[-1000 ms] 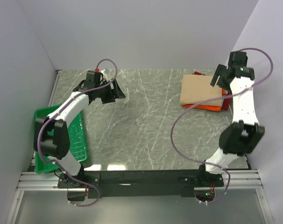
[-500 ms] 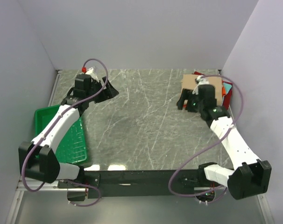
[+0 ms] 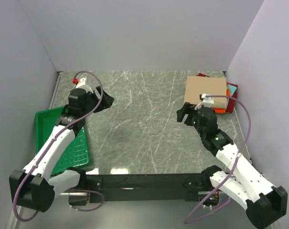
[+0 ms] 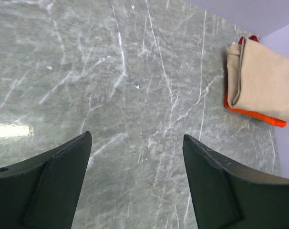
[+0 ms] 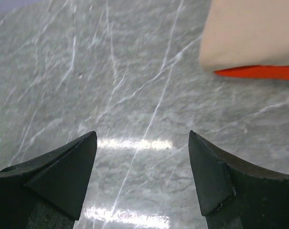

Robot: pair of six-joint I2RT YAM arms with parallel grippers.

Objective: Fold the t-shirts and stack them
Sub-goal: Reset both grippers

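Found the t-shirts (image 3: pixel 206 90) stacked at two o'clock on the desk (image 3: pixel 144 129) — folded tan shirt (image 4: pixel 268 81) on top, orange shirt (image 3: pixel 221 110) beneath, slivers of a teal shirt (image 3: pixel 233 88) and a dark red shirt (image 4: pixel 252 39) at the far edges. Saw the left pincer (image 3: pixel 106 100) at ten o'clock, near the green tray (image 3: pixel 44 121), spread wide and holding nothing. Saw the right pincer (image 3: pixel 184 114) near the stack's seven o'clock, likewise spread wide and empty, clear of the cloth. Judged the stacking close to finished. Feared snagging the tan edge with a low swing of the right pincer past the near corner — dragging the top layer askew and undoing the fold. Feared, too, shoving the loose pile across the smooth stone with any sideways nudge.
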